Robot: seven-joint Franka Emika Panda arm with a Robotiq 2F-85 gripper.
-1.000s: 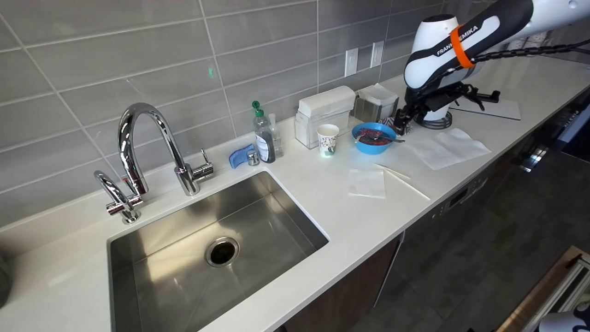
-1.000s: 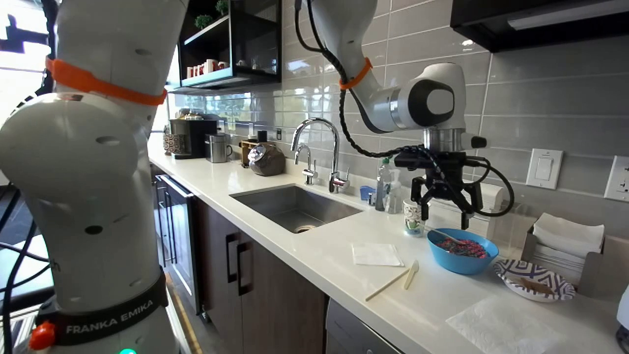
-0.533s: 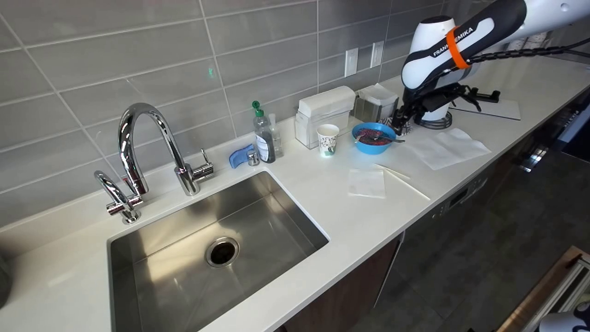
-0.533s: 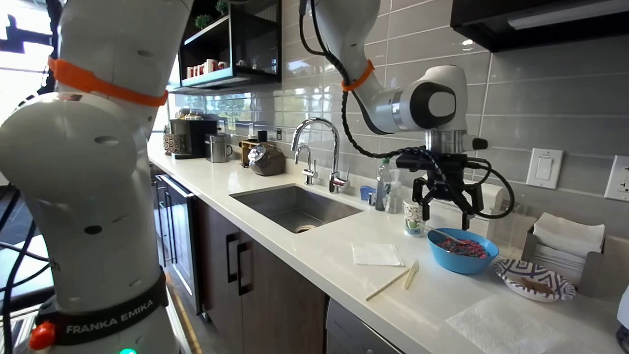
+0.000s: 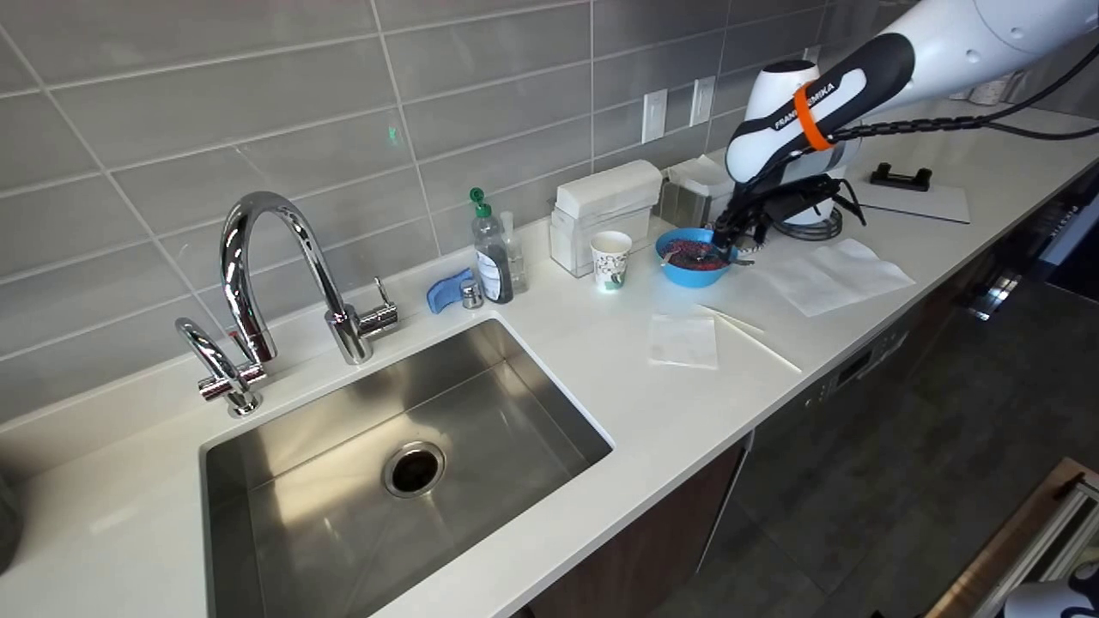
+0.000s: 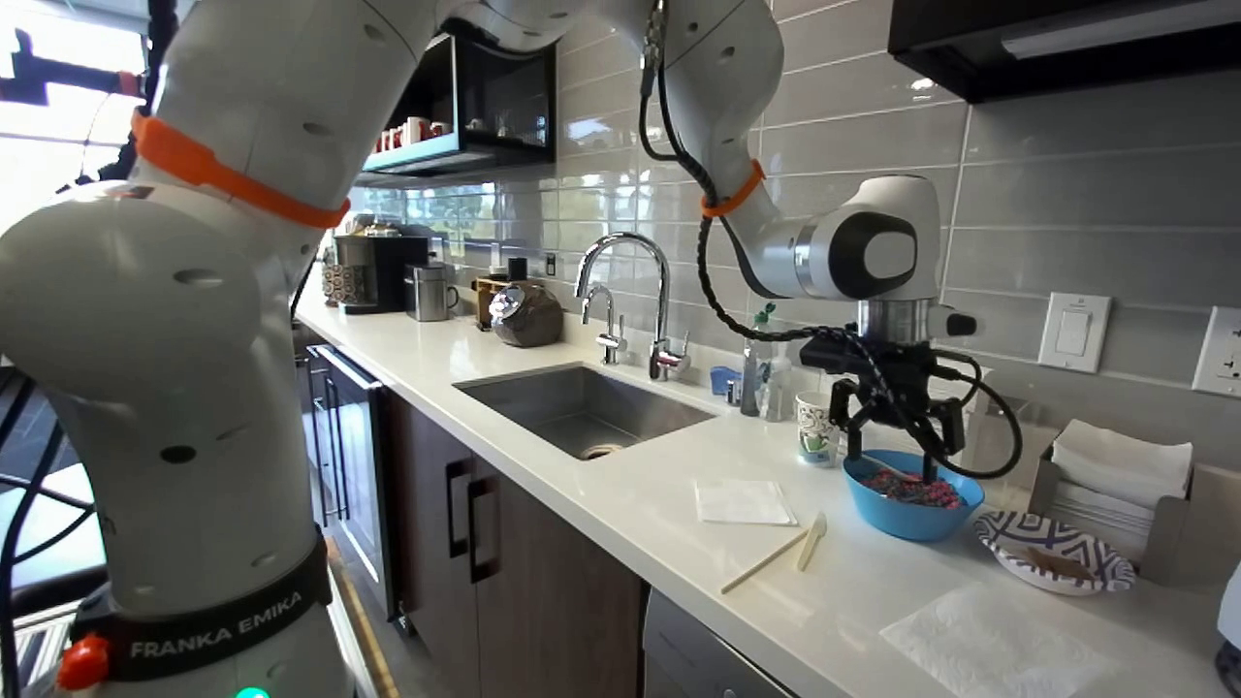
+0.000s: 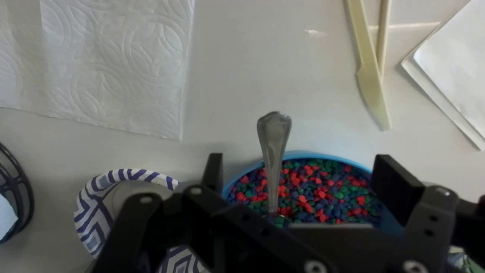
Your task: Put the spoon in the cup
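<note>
Bowl (image 6: 904, 519) bright blue, its bits (image 7: 329, 193) red, green and dark blue. Spoon (image 7: 273, 155) silver-grey; knife (image 7: 366, 62) cream; cup (image 5: 610, 264) white with dark scrolls and green; dish (image 7: 91, 216) white, zigzagged purple-blue; counter (image 5: 661, 412) white; jaws black.

The tool (image 5: 726, 244) hangs at the edge of the bowl (image 5: 690, 277), in which a spoon (image 5: 743, 262) leans, and a cup (image 5: 610, 262) stands nearby on the table (image 5: 601, 365).

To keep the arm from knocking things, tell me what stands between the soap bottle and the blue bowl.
A clear bottle and the cup stand there, in both exterior views; a towel holder sits nearer the wall.
</note>
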